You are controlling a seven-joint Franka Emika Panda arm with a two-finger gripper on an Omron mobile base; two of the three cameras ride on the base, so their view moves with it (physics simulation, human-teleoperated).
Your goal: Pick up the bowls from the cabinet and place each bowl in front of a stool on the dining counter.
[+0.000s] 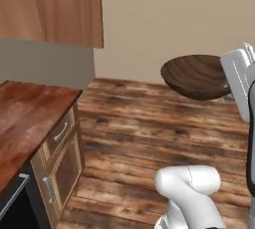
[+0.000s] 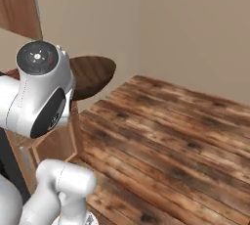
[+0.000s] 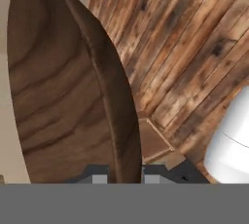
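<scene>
The dark brown wooden bowl (image 1: 195, 76) is up in the air, carried over the plank floor (image 1: 149, 123), away from the reddish-brown worktop (image 1: 25, 118) at the left of the left base view. In the hand view the gripper (image 3: 125, 178) has its two fingers (image 3: 99, 177) nearly closed, one on each side of the bowl's rim (image 3: 127, 135), so it is pinching the wall edge-on.

Judging by its look, the bowl is stiff, turned wood: light for its width, not fragile, but smooth enough to slip. A rim pinch is the sensible hold (the wall is thin there), though the wide body hangs off to one side and may pivot in the grip if swung quickly.

Counted here: one bowl, one gripper, one worktop with three handles (image 1: 60, 132) below it, one wall cupboard (image 1: 50, 6) above.
</scene>
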